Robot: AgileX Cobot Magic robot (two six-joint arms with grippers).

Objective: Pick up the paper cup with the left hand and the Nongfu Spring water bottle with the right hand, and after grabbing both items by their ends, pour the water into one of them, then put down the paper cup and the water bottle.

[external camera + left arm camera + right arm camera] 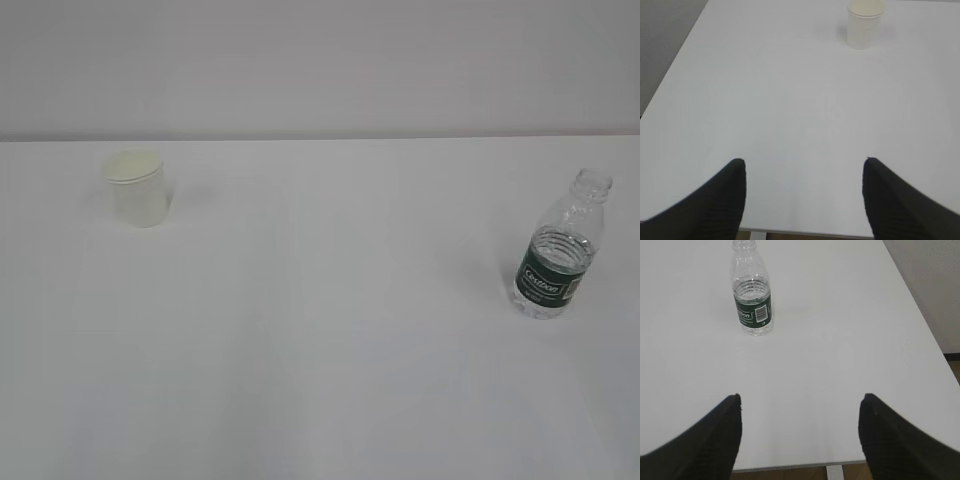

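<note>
The paper cup (138, 187) stands upright at the far left of the white table; in the left wrist view the paper cup (864, 24) sits far ahead at the top edge. My left gripper (804, 162) hovers over the table's near edge, open, nothing between its fingers. The water bottle (561, 246), clear with a dark green label and no cap, stands upright at the right; the bottle (752, 290) lies ahead and left of my right gripper (801, 397), which is open and empty. Neither arm shows in the exterior view.
The white table (320, 330) fills the exterior view, with a pale wall behind. The table's left edge (675, 70) and near edge show in the left wrist view, its right edge (920, 315) and near edge in the right wrist view.
</note>
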